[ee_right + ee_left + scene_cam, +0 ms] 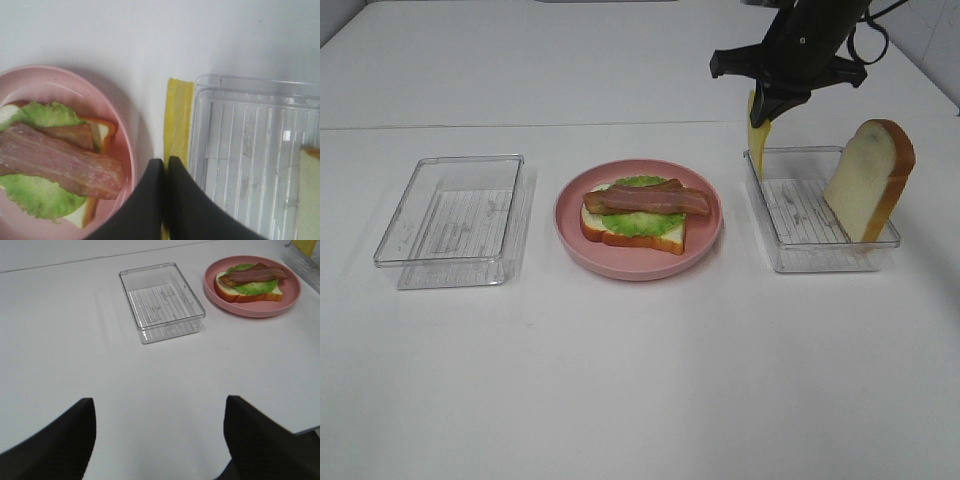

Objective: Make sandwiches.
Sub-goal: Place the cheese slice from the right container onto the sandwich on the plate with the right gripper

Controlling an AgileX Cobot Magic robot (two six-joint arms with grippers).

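Observation:
On the pink plate [705, 235] lies a bread slice [620, 235] with a green lettuce leaf [645, 224] and a brown bacon strip [645, 198] on top. My right gripper [767, 115] is shut on a yellow cheese slice [756, 137] and holds it hanging edge-down above the left rim of the right clear tray [800, 250]. In the right wrist view the cheese [177, 120] hangs between plate [132, 150] and tray [240, 150]. A second bread slice [870, 180] leans upright in that tray. My left gripper [157, 440] is open, well short of the plate.
A clear tray [455, 222] with nothing in it stands left of the plate; it also shows in the left wrist view [161, 302]. The white table [640, 380] extends toward the front.

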